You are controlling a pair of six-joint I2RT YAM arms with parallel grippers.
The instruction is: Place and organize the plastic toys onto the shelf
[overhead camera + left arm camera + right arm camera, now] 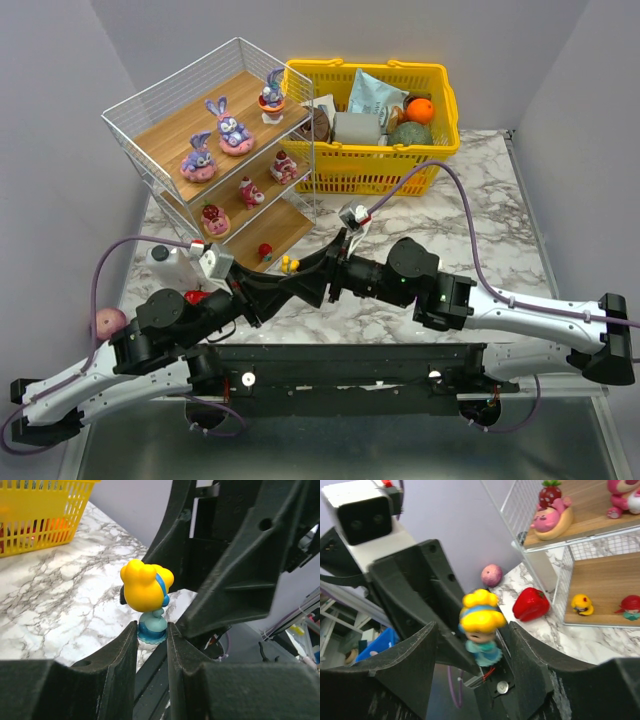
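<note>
A small figurine with yellow hair and a blue dress (146, 587) is held up between the two arms. My left gripper (152, 630) is shut on its blue base. My right gripper (472, 630) stands open around the same figurine (481, 625), its jaws apart from it on both sides. In the top view the two grippers meet nose to nose, left (298, 285) and right (322, 274), in front of the shelf (170, 130). Purple bunnies (233, 125) sit on the shelf's top board, pink-red figures (250, 190) on the middle one, and a tiny red piece (265, 250) on the lowest.
A yellow basket (370, 170) full of groceries stands behind and right of the shelf. A red bell pepper (531, 604), a white bottle (170, 265) and a pink ball (108, 322) lie left of my left wrist, near the table's left edge.
</note>
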